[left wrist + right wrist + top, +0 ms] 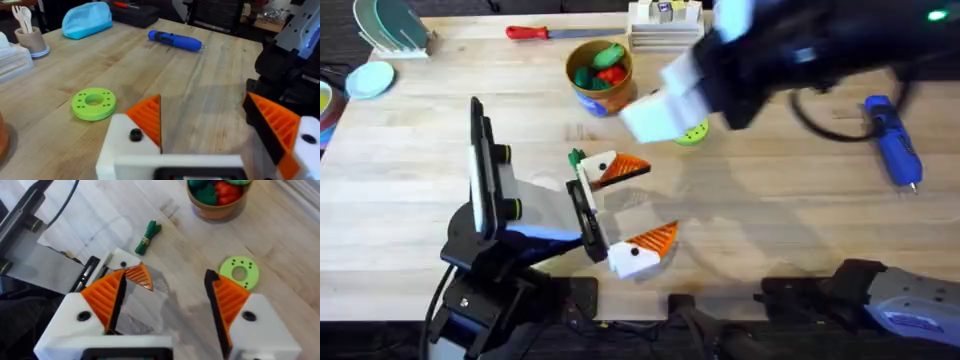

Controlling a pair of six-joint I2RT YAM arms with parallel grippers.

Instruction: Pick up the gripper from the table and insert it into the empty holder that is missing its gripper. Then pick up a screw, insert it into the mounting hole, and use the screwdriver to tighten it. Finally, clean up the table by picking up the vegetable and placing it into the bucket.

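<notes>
Light wooden table (770,220) carries everything. Right arm is raised high under the overhead camera, large and blurred, over the far-middle of the table. Right gripper (165,297), white mounts with orange ribbed fingers, is spread wide with nothing between the fingers, hanging above the table with the other arm's fingertips, the vegetable and the ring below it.

Left arm lies low across the near-left of the table. Left gripper (625,210) is also spread and empty; both white blocky plastic holders (132,145) carry an orange ribbed wedge-shaped gripper finger (148,117). A dark round mounting hole (135,134) shows on the holder face; cannot tell whether a screw sits in it.

Chunky bright-blue cylindrical screwdriver (892,140) lies flat at the table's right side, well apart from both grippers. Round tan-orange bucket with a blue base band (601,72) stands at the far middle, red and green toy produce inside. Flat lime-green ring disc (239,271) lies on the table near the bucket. Slim red-handled tool (535,33) lies at the far edge.

Tiny dark-green toy vegetable (147,236) lies on the table just beside the left gripper's far fingertip, outside the bucket.
</notes>
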